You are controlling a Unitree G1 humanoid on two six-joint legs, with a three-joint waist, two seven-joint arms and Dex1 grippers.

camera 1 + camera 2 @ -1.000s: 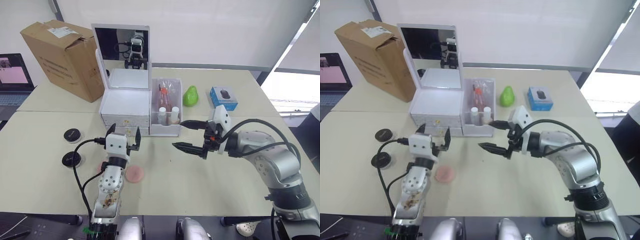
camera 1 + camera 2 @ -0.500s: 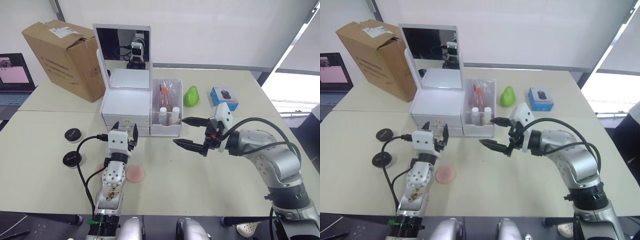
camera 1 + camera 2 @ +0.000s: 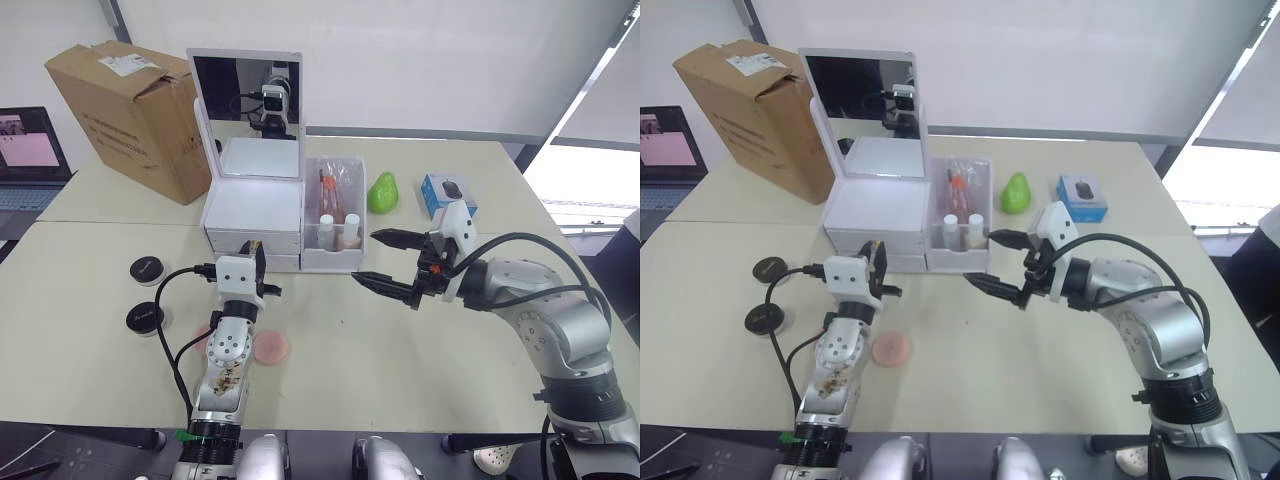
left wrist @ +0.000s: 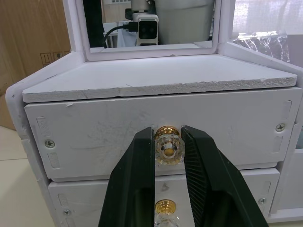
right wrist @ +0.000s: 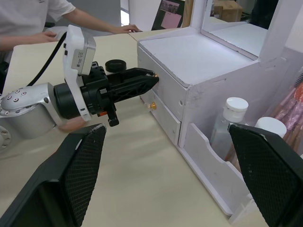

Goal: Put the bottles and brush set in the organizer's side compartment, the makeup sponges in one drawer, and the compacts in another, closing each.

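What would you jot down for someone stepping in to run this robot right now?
Left claw: fingers either side of the top drawer's gold knob, apparently shut on it; drawer not yet pulled out.
Right claw: open, empty, hovering in front of the side compartment.
Done: both bottles and the brush set stand in the side compartment.
Left: two pink sponges lie on the table by the left arm, two black compacts further left. Each pair goes in its own drawer, then close both.

Office or lab: laptop, cardboard box, pale worktables.
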